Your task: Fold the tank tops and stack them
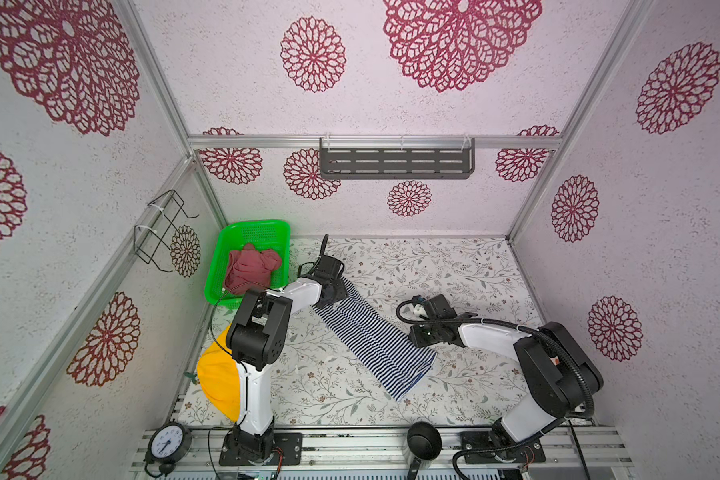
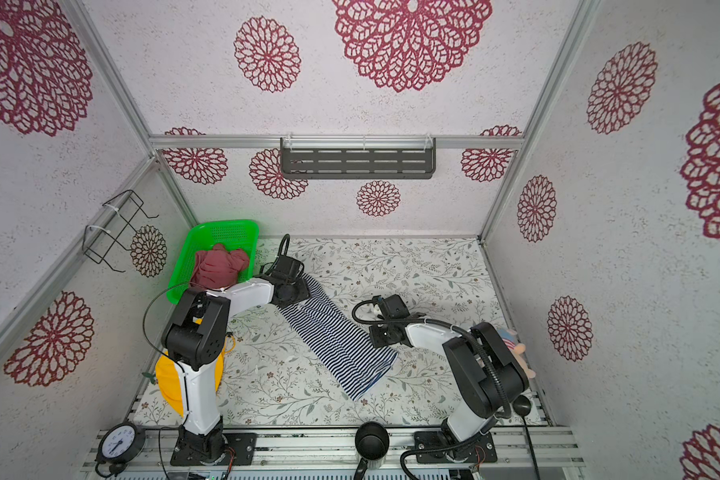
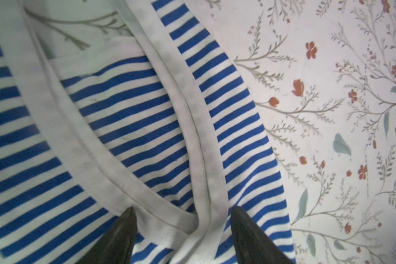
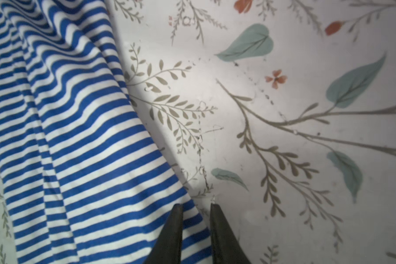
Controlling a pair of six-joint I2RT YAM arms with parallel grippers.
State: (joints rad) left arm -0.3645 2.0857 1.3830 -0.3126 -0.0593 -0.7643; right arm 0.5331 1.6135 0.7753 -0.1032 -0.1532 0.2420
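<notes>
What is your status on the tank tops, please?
Left gripper open over neck trim of striped top. Right gripper narrow at its side edge, grip unclear. Top lies as long strip on table; red top bunched in basket. Hat lies apart.

Reckoned from the middle of the table [image 1: 454, 266] in a top view, the widest bare stretch runs from 12 to 2 o'clock, up to the back wall. The striped tank top [image 1: 375, 336] lies as a long band from 11 to 5 o'clock, splitting the surface. The green basket [image 1: 219, 266] with the red tank top [image 1: 252, 268] fills the 10 o'clock corner. The left arm [image 1: 258, 328] crosses at 9, the yellow hat [image 1: 217, 374] sits at 8, and the right arm [image 1: 553, 365] blocks 3 to 4. A smaller bare patch lies open at 6 to 7
</notes>
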